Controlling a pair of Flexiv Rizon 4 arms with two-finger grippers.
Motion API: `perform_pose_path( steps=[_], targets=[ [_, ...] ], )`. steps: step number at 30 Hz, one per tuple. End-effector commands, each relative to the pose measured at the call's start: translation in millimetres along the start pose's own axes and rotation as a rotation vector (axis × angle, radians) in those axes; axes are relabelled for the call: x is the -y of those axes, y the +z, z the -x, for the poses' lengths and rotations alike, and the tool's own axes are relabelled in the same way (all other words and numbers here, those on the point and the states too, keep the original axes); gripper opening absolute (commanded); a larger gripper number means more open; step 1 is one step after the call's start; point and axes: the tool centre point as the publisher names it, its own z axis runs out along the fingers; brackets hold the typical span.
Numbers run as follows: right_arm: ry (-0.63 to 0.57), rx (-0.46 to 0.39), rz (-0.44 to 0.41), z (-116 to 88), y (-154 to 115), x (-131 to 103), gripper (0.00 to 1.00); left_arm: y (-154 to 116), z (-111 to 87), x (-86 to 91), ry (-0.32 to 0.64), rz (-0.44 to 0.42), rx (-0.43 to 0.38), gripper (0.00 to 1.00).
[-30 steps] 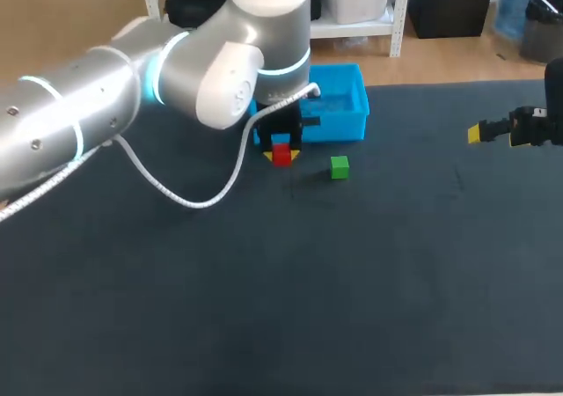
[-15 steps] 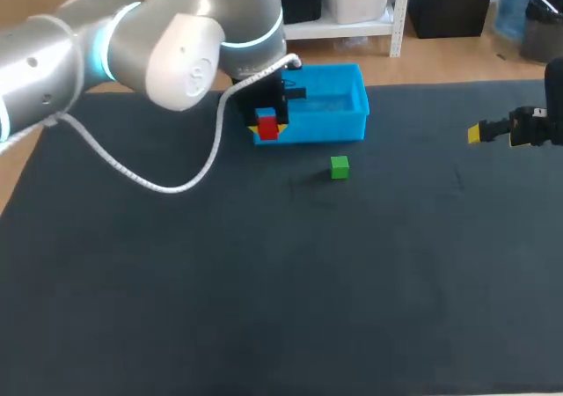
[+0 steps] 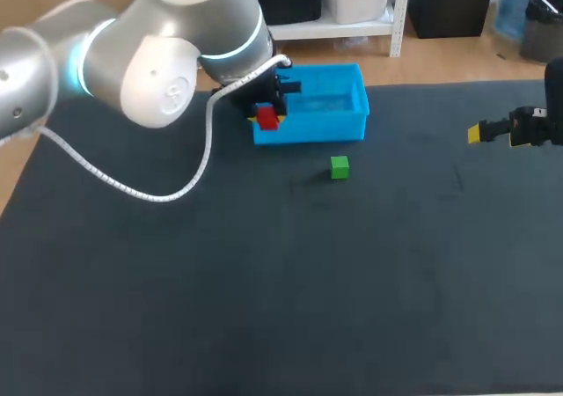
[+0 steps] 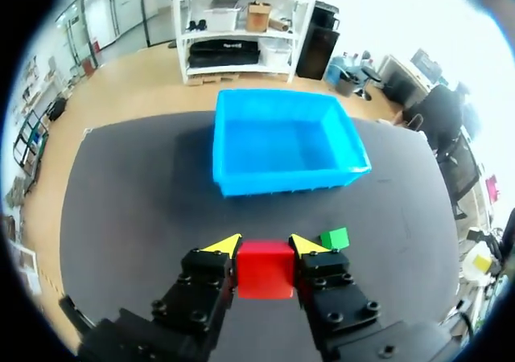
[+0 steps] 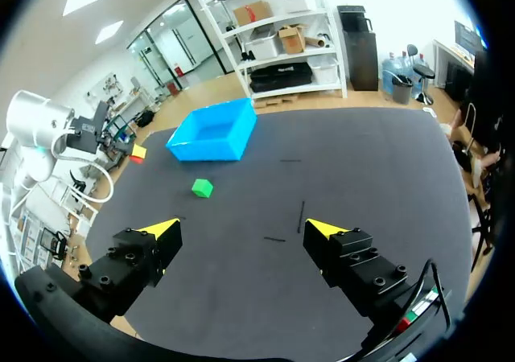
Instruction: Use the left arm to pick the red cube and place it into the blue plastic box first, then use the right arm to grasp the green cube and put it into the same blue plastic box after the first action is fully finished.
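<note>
While the left gripper [image 4: 265, 245] pinches it, the red cube [image 4: 265, 269] shows plain, sharp-edged faces; the right gripper [image 5: 243, 229] gapes wide

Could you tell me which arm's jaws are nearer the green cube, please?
Left. The left jaws, shut on the red cube, hang near the blue box, close to the green cube; the right jaws sit far off rightward.

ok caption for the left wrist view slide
Left end effector gripping the red cube, green cube beside it, blue plastic box ahead.
</note>
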Motion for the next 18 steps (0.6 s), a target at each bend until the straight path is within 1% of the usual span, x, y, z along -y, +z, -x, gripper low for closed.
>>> perform_pose_path(
  steps=[1,2,9,13,15,18],
  targets=[
    [0.0,0.0,-0.001,0,0,0,1.0,9,16.7,4.1,0.013,-0.004,-0.003,0.0],
    [0.0,0.0,-0.001,0,0,0,1.0,11,21.3,5.6,0.024,0.001,0.001,0.0],
    [0.0,0.0,-0.001,0,0,0,1.0,31,49.0,8.8,-0.001,0.027,0.03,0.0],
    [0.0,0.0,-0.001,0,0,0,1.0,43,62.8,10.1,-0.016,0.011,0.029,0.0],
    [0.0,0.0,-0.001,0,0,0,1.0,49,69.0,10.5,-0.023,-0.016,0.035,0.0],
    [0.0,0.0,-0.001,0,0,0,1.0,54,77.5,10.7,-0.021,-0.036,0.051,0.0]
  ],
)
